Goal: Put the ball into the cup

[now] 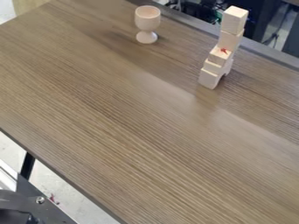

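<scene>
Tabletop (116,109): brown, with wood grain that runs on a slant; light makes a pale shine at the right of the camera view.
Floor (58,183): light grey, beyond the near left edge, where a black table leg (27,165) and a dark metal part (23,203) with a round bolt (40,200) can be seen.
Behind the far edge: dark equipment (204,12) and some cables (286,24).
Block tower (213,70): pale wooden pieces, going up in steps to a cube at the top; it stands to the right of the cup (147,22), apart from it.
Way from pincer to cup: I cannot tell it, because the place of the pincer is not known to me. What can be said is that the cup is near the far edge, left of the tower, so an approach from the left side would, I think, keep more distance from the blocks.
Cup look: light pinkish wood, a deep round bowl on a short narrow stem and a round foot; it stands upright, the mouth looking up. With such a stem, I judge that a push on the rim could tip it.
Pincer state: wide, narrow or holding, I cannot tell.
Ball: its position I cannot tell; it must be located before the next move.
Red mark (224,51): small and thin, on a middle step of the tower; what it is exactly is not clear.
</scene>
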`<state>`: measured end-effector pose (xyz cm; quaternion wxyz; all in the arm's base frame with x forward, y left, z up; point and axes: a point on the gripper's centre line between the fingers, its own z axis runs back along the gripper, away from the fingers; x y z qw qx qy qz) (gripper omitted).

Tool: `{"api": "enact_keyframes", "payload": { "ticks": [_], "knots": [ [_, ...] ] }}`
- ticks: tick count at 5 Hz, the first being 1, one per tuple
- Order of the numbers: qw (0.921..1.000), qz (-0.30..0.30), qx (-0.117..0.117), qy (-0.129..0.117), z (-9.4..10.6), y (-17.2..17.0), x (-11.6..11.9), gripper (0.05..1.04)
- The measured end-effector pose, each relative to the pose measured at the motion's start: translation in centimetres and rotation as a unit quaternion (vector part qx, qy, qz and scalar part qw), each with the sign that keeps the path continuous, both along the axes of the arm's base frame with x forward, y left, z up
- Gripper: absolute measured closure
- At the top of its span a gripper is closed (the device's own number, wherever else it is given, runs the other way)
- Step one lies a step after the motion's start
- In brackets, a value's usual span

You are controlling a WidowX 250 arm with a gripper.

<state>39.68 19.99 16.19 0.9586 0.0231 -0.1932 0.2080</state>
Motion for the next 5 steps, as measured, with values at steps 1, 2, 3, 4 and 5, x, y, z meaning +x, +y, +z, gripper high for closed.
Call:
{"api": "enact_keyframes", "payload": {
  "ticks": [1, 2, 3, 4, 5],
  "knots": [
    [0.9994, -0.033, 0.005, -0.007, 1.2, -2.9, -0.2, 0.392],
    [0.9983, -0.057, 0.004, -0.007, 1.1, -4.9, -0.2, 0.392],
    [0.997, -0.077, 0.006, -0.004, 0.7, -6.2, 0.2, 0.392],
    [0.9961, -0.087, 0.012, 0.003, -0.1, -6.6, 0.6, 0.392],
    [0.9959, -0.086, 0.017, 0.025, -2.4, -6.2, 1.0, 0.392]
  ]
}}
